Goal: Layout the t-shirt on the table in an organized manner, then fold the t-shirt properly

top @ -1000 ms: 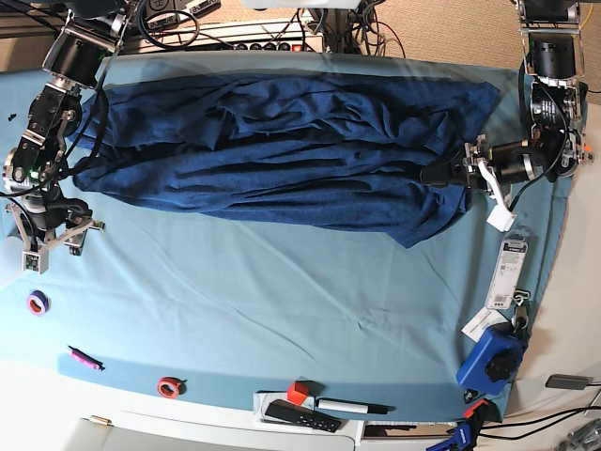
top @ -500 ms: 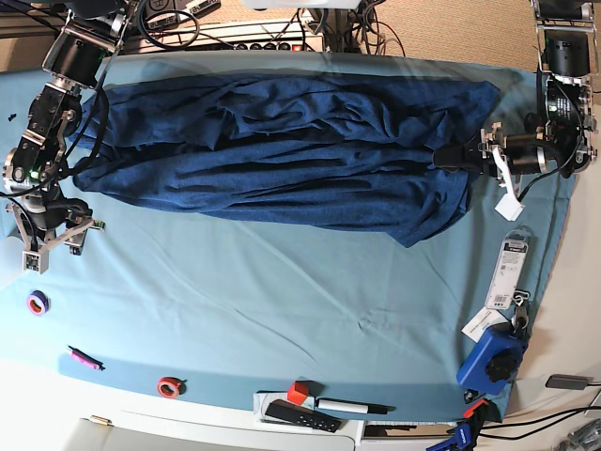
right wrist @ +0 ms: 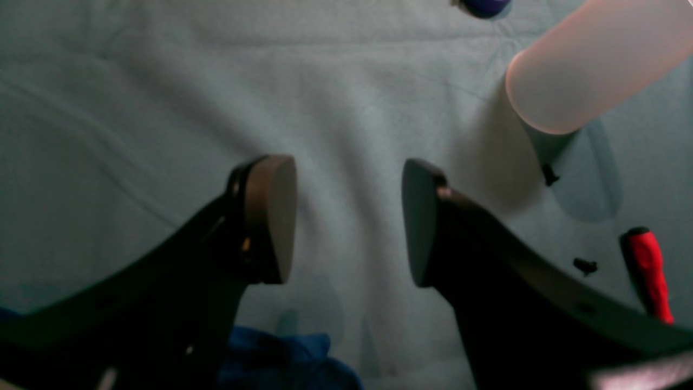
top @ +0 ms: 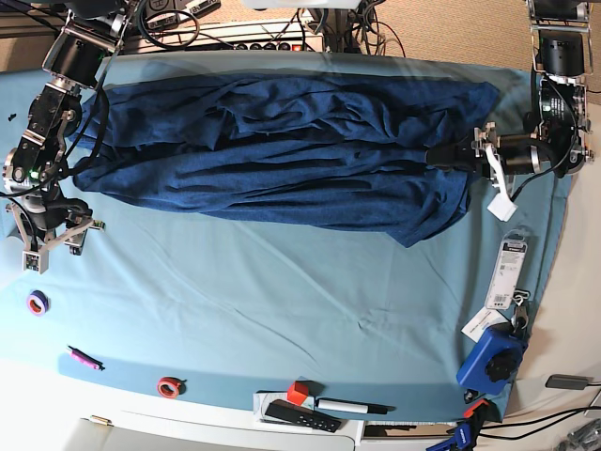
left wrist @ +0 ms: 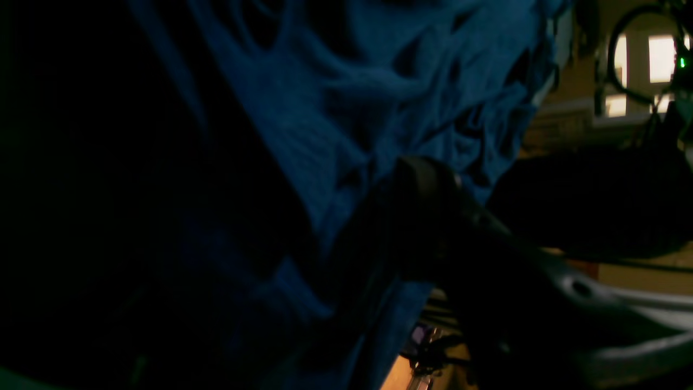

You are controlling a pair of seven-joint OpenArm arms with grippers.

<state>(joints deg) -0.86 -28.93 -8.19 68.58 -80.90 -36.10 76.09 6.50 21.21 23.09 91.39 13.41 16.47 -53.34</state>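
Observation:
The dark blue t-shirt (top: 282, 150) lies wrinkled and bunched lengthwise across the far half of the table (top: 282, 291). At its right end my left gripper (top: 439, 155) is part open at a gathered fold of the shirt's edge. In the left wrist view the t-shirt (left wrist: 335, 97) fills the dark frame and wraps around one finger (left wrist: 427, 184). My right gripper (top: 49, 235) hangs open over bare teal cloth, just off the shirt's left end. The right wrist view shows that gripper (right wrist: 349, 216) with nothing between its pads and a scrap of shirt (right wrist: 281, 357) at the bottom edge.
Along the front edge lie a purple tape ring (top: 38, 303), pink marker (top: 84, 358), red tape ring (top: 169, 386), red cube (top: 298, 392), remote (top: 300, 414) and pen (top: 352, 407). Tags (top: 510, 272) and a blue device (top: 493, 357) sit at the right. A white cylinder (right wrist: 584, 70) is near the right gripper.
My left gripper has moved toward the far edge of the table. The right arm has not moved.

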